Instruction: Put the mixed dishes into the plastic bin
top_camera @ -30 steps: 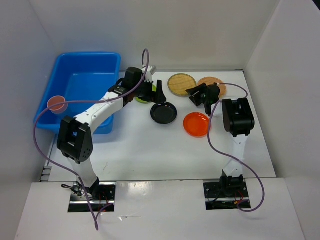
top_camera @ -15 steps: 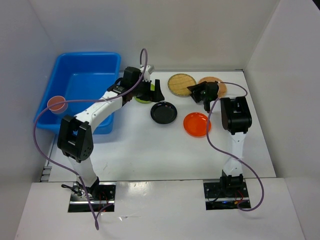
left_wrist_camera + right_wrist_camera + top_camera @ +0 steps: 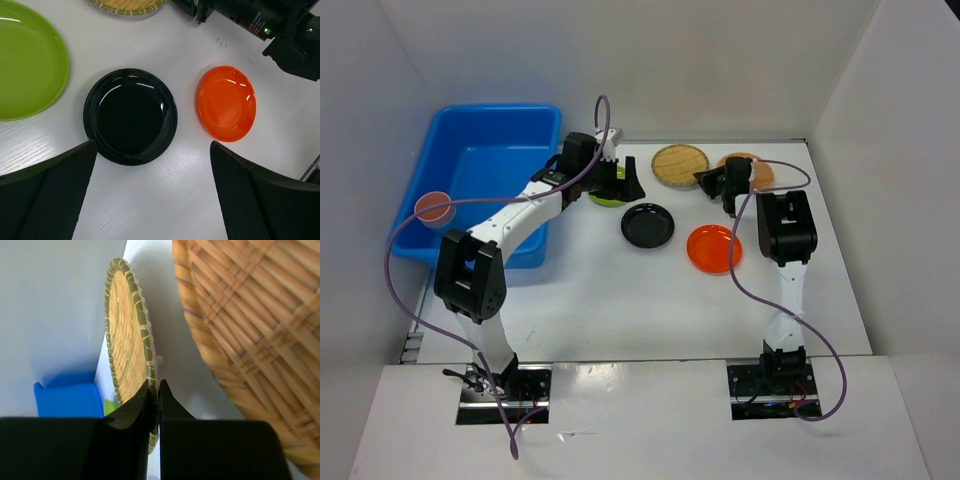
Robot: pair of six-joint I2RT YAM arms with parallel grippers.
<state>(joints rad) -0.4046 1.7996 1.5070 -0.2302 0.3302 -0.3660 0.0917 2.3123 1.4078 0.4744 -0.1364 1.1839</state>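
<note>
The blue plastic bin [image 3: 495, 108] stands at the far left, with a pink cup [image 3: 434, 208] at its near left corner. My left gripper [image 3: 620, 186] [image 3: 152, 200] hangs open just right of the bin, over the table between the lime green plate [image 3: 25, 65] and the black plate [image 3: 648, 225] [image 3: 130, 116]. The orange plate [image 3: 713, 248] [image 3: 226, 102] lies to the right. My right gripper [image 3: 706, 180] [image 3: 156, 390] is shut on the rim of the green-edged woven plate [image 3: 680, 166] [image 3: 127, 335]. A browner woven plate [image 3: 752, 170] [image 3: 250, 305] lies beside it.
White walls close in the table at the back and on both sides. Purple cables loop off both arms; the right arm's cable crosses the browner woven plate. The right arm's elbow [image 3: 783, 228] stands just right of the orange plate.
My right gripper has moved a little toward the back onto the green-edged woven plate's edge and shut on its rim. The left gripper stayed open, shifting slightly toward the back.
</note>
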